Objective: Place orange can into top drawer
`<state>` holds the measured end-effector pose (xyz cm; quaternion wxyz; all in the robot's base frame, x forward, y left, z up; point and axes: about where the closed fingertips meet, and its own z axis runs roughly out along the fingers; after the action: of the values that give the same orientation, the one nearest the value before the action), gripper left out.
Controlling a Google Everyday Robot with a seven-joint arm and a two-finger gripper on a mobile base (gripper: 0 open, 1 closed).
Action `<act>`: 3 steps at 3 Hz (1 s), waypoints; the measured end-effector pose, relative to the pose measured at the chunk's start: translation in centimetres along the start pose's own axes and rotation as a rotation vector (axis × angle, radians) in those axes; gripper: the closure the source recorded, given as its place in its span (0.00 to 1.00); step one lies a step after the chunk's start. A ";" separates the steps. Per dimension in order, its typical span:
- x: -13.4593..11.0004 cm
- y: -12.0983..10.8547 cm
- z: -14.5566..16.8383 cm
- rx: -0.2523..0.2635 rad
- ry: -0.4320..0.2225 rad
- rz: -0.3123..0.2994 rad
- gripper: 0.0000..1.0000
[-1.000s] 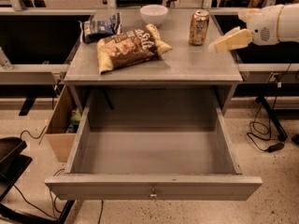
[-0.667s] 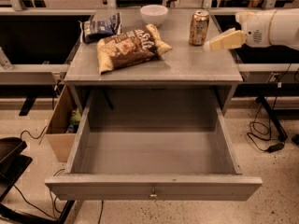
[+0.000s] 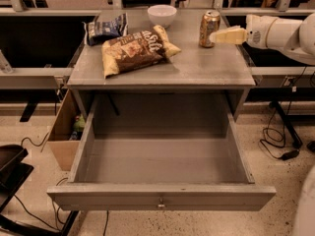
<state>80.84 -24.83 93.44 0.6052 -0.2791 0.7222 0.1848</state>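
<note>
The orange can [image 3: 209,28] stands upright on the grey cabinet top [image 3: 197,68], at the back right. My gripper [image 3: 221,36] comes in from the right at can height; its pale fingertips reach the can's right side, touching or nearly so. The white arm [image 3: 283,32] runs off the right edge. The top drawer [image 3: 160,196] is pulled fully out below the cabinet top, grey, with a small metal knob at the centre of its front panel. Nothing lies inside it.
A brown chip bag [image 3: 135,50] and a dark blue snack bag [image 3: 106,28] lie on the left half of the top. A white bowl [image 3: 162,15] stands at the back. A cardboard box [image 3: 64,136] sits on the floor left of the drawer. Cables [image 3: 275,141] lie at right.
My gripper has moved left toward the orange can, from a short gap to its right up to the can's side. The can, bags and drawer have not moved.
</note>
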 end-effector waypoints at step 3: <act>0.0 -3.3 8.1 0.022 -0.105 0.054 0.00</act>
<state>89.11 -22.48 92.02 0.6402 -0.2428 0.6987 0.2076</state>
